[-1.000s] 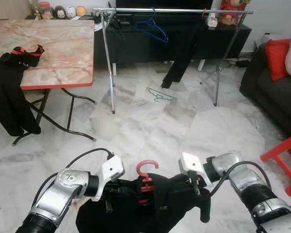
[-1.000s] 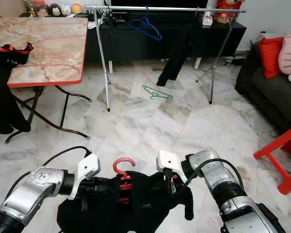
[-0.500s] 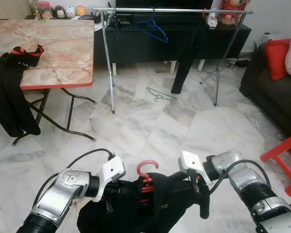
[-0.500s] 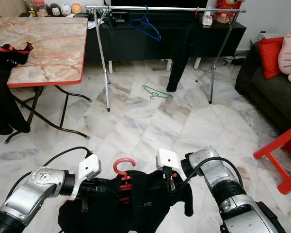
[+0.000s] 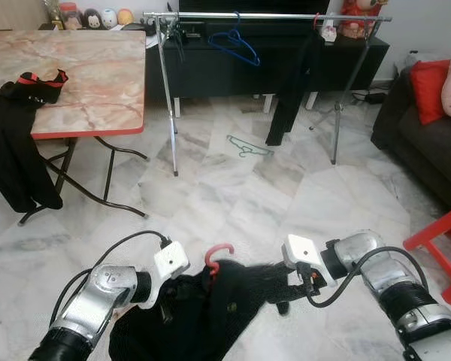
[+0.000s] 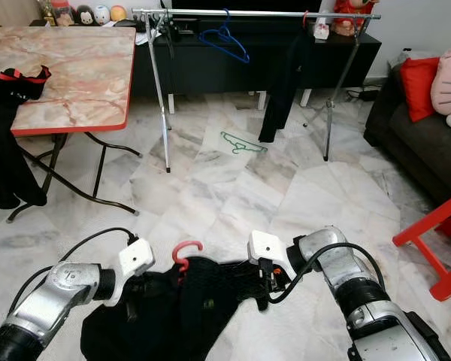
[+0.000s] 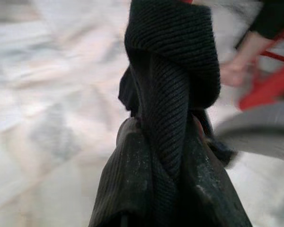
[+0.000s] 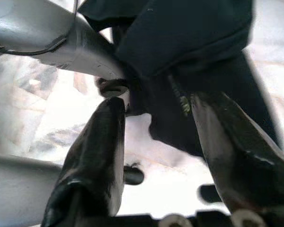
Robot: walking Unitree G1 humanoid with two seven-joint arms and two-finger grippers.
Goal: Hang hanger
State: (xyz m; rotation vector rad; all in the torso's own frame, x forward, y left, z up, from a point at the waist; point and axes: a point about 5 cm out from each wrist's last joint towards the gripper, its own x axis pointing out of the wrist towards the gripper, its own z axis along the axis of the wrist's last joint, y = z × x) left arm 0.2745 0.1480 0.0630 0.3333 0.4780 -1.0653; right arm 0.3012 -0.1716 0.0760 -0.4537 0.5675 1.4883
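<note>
Lower centre of your head views: the black garment (image 5: 203, 308) on its red hanger (image 5: 216, 256) hangs between your two grippers. Compared with half a second ago, it has bunched toward the left; less of the hanger shows, with just the red hook rising above the cloth, its shoulders hidden in the fabric.

Your left gripper (image 5: 167, 304) sits at lower left, buried in the cloth. Its wrist view shows ribbed black fabric (image 7: 168, 118) pinched tight between the two fingers (image 7: 128, 175); the background there is blurred, with a red shape at the right edge that is hard to make out.

Your right gripper (image 5: 304, 282) is at lower right. Its wrist view shows the fingers (image 8: 97, 156) spread wide, with a fold of garment (image 8: 189, 56) lying between them and touching the further finger; a firm hold cannot be confirmed. The left arm's silver body crosses that view's upper left.

Mid-frame: a green hanger (image 5: 249, 147) lies on the marble floor (image 5: 233, 203). At left, dark clothing (image 5: 19, 143) drapes off the table (image 5: 98, 83).

Far, top of frame: the clothes rail (image 5: 270, 15) carries a blue hanger (image 5: 237, 41) and a hanging black garment (image 5: 289, 90), steadier than a second ago.
</note>
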